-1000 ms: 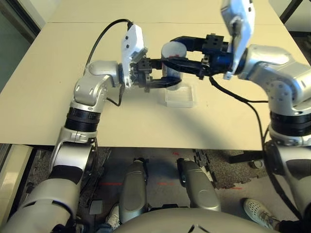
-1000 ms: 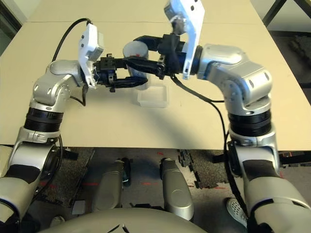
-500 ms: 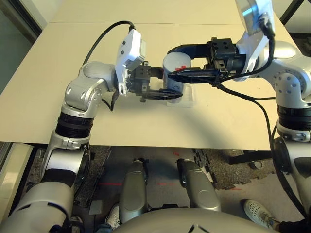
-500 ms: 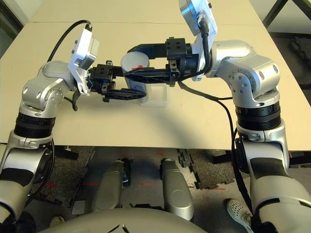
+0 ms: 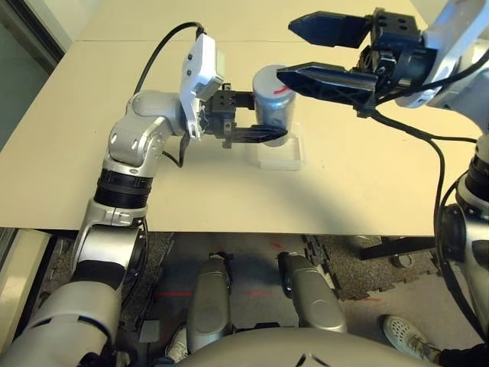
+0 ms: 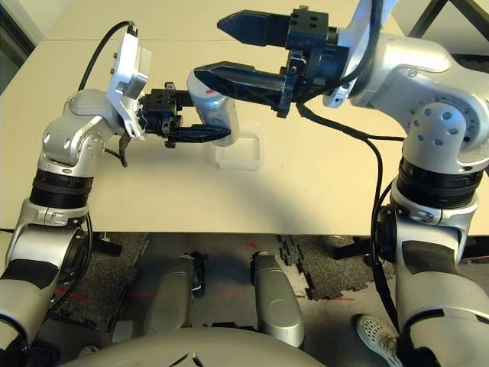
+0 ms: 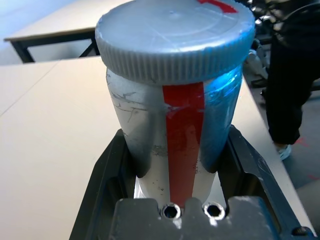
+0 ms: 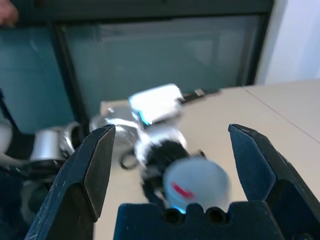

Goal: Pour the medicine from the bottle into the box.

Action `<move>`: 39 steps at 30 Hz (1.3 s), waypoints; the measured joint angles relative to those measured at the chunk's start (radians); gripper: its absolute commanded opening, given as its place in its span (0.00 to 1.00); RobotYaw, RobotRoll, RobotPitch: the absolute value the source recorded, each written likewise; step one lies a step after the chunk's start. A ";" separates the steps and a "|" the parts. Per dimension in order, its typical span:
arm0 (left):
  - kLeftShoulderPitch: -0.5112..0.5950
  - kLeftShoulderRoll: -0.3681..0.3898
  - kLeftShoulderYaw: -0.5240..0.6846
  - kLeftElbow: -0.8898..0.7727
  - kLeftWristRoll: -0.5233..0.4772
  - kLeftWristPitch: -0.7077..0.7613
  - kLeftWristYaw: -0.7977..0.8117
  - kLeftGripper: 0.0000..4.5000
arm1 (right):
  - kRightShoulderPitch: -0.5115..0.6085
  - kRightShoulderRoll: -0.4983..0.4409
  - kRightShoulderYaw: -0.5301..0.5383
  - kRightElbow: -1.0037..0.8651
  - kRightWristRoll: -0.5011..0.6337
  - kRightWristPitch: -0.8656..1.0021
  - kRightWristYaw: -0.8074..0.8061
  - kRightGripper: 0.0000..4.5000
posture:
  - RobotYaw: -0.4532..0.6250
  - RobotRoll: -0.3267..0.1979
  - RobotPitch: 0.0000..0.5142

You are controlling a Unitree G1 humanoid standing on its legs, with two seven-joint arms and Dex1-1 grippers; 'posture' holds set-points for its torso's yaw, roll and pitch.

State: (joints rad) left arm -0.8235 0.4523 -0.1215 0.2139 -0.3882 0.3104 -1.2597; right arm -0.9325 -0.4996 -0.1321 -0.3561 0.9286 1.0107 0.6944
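My left gripper (image 5: pixel 267 116) is shut on the bottle (image 5: pixel 273 105), a silver-grey cylinder with a red stripe (image 7: pixel 184 150). The bottle stays upright, its round grey cap (image 7: pixel 175 40) still on. It hangs just over the far left side of the box (image 5: pixel 283 155), a clear shallow tray on the table. My right gripper (image 5: pixel 289 50) is open and holds nothing. It hovers above and to the right of the cap, its fingers pointing left. Looking down from the right wrist, I see the cap (image 8: pixel 197 187) between the spread fingers (image 8: pixel 95 165). The medicine is hidden.
The beige table (image 5: pixel 92 153) lies bare around the box, left, right and toward the front edge. A cable (image 5: pixel 424 138) hangs from my right arm above the table's right side. A person's shoe (image 5: pixel 405 332) shows on the floor at the lower right.
My right gripper has opened, let go of the bottle's top and risen up and to the right. The left gripper keeps its hold on the bottle, barely moved.
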 measured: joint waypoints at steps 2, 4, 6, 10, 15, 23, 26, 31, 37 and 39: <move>-0.017 -0.002 -0.001 0.045 0.014 -0.023 0.000 0.54 | -0.013 0.001 0.021 0.000 -0.026 -0.011 -0.031 1.00 | 0.35 0.62 0.30; -0.036 -0.003 -0.001 0.090 0.033 -0.052 0.000 0.54 | -0.029 -0.031 0.108 0.004 -0.138 -0.050 -0.058 1.00 | 0.35 0.62 0.30; -0.043 -0.004 -0.001 0.120 0.039 -0.068 -0.005 0.54 | -0.028 -0.043 0.175 0.028 -0.231 -0.090 -0.074 1.00 | 0.35 0.62 0.30; -0.049 -0.018 -0.003 0.152 0.043 -0.068 -0.006 0.54 | -0.008 -0.037 0.257 0.097 -0.363 -0.168 -0.079 1.00 | 0.35 0.62 0.30; -0.049 -0.033 -0.008 0.159 0.050 -0.067 -0.005 0.54 | -0.005 0.008 0.280 0.108 -0.390 -0.179 -0.067 1.00 | 0.36 0.62 0.30; -0.048 -0.037 -0.007 0.158 0.054 -0.070 0.002 0.54 | -0.004 0.047 0.280 0.087 -0.373 -0.115 -0.055 1.00 | 0.37 0.62 0.30; -0.038 -0.037 -0.007 0.142 0.054 -0.068 0.003 0.54 | 0.002 0.046 0.280 0.088 -0.388 -0.120 -0.053 1.00 | 0.37 0.62 0.30; -0.019 -0.037 -0.007 0.087 0.053 -0.046 0.013 0.54 | 0.017 0.052 0.276 0.108 -0.408 -0.130 -0.065 1.00 | 0.38 0.62 0.31; 0.020 -0.037 -0.008 0.033 0.052 -0.012 0.041 0.54 | 0.044 0.055 0.276 0.121 -0.419 -0.152 -0.060 1.00 | 0.39 0.62 0.31; 0.023 -0.037 -0.008 0.028 0.052 -0.007 0.043 0.54 | 0.047 0.055 0.275 0.120 -0.418 -0.153 -0.060 1.00 | 0.39 0.62 0.31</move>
State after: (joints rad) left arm -0.8006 0.4154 -0.1293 0.2420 -0.3366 0.3030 -1.2165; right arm -0.8853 -0.4444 0.1433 -0.2361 0.5105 0.8581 0.6348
